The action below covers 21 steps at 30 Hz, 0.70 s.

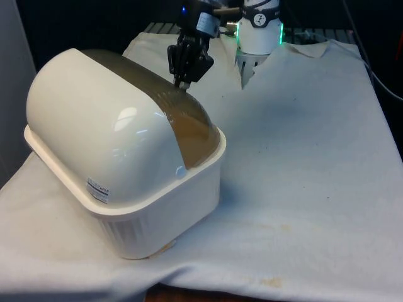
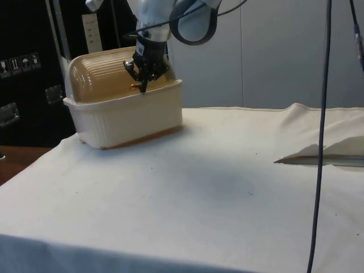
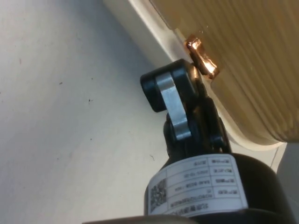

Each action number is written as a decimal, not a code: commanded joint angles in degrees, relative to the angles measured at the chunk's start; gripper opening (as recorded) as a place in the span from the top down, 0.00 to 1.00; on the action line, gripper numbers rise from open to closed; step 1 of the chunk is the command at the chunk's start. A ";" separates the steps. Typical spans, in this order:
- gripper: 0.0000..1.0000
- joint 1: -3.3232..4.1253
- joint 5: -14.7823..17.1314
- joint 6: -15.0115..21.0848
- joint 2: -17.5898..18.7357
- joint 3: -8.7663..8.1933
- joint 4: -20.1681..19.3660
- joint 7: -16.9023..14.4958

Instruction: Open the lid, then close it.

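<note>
A white bread box (image 1: pixel 157 207) stands at the front view's left, with its white domed back towards that camera. Its ribbed brown see-through lid (image 2: pixel 99 71) reaches down to the box's rim (image 3: pixel 154 42). A small copper handle (image 3: pixel 202 56) sticks out of the lid's lower edge, just above the rim. My gripper (image 3: pixel 180 74) points down at the lid's front edge, shut, with its fingertips right beside the handle (image 2: pixel 134 86) and nothing seen between them. The front view has the gripper (image 1: pixel 182 80) at the far side of the lid (image 1: pixel 189 126).
The white cloth (image 1: pixel 302 163) covers the table, and it is folded up into a ridge (image 2: pixel 318 151) at the side view's right. A black cable (image 2: pixel 321 142) hangs down close to the side camera.
</note>
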 commanded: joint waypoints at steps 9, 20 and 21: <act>1.00 0.00 0.00 -2.29 -0.92 -0.06 1.49 1.09; 1.00 0.74 -1.38 -5.56 -1.60 -1.26 4.07 3.67; 1.00 0.74 -1.38 -5.84 -1.66 -1.26 4.24 3.78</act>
